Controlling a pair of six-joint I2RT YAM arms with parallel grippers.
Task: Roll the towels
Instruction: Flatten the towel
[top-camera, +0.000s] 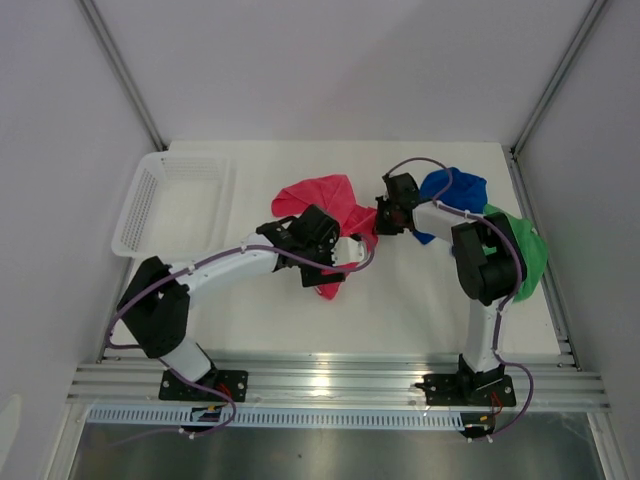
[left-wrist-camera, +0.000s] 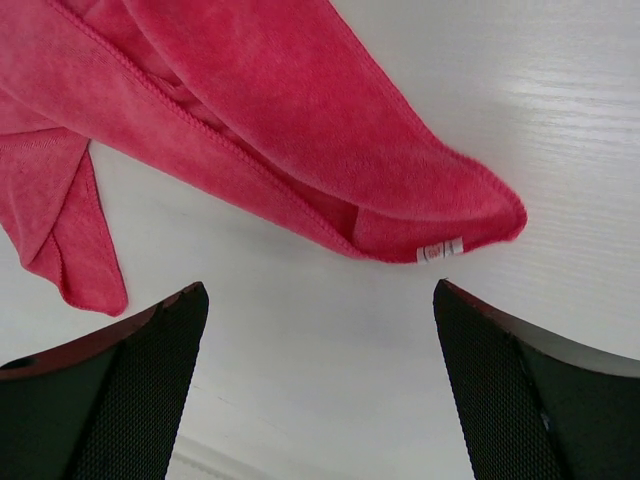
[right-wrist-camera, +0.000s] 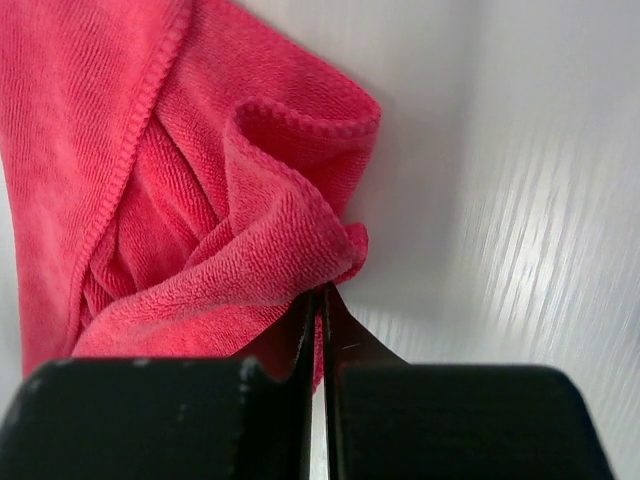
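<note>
Seen from above, the left arm (top-camera: 215, 270) covers the middle of the crumpled pink towel (top-camera: 320, 200), so only a lobe at 12 o'clock of the wrist and a scrap at 6 o'clock show. The right arm (top-camera: 485, 265) hides part of the green towel (top-camera: 530, 262) at the 3 o'clock edge of the white table (top-camera: 400, 310). Its wrist overlaps the blue towel (top-camera: 455, 188) at 1 o'clock. A white mesh basket (top-camera: 165, 205) sits at 10 o'clock.

In the right wrist view, the right gripper (right-wrist-camera: 320, 292) is clenched on a bunched fold of the pink towel (right-wrist-camera: 150, 200). A sliver of cloth shows between the closed fingers, and the rest spreads toward 10 o'clock and is cut off by the frame. How deep the pinch goes cannot be made out.

In the left wrist view, the left gripper (left-wrist-camera: 320, 290) is spread wide over bare table and grasps nothing. The pink towel (left-wrist-camera: 300, 120) lies apart from it toward 12 o'clock. A folded corner with a small white label (left-wrist-camera: 440, 250), too small to read, points to 3 o'clock. A loose flap hangs near the fingertip (left-wrist-camera: 175, 320) at 9 o'clock. The towel runs off the top and left of the frame.
</note>
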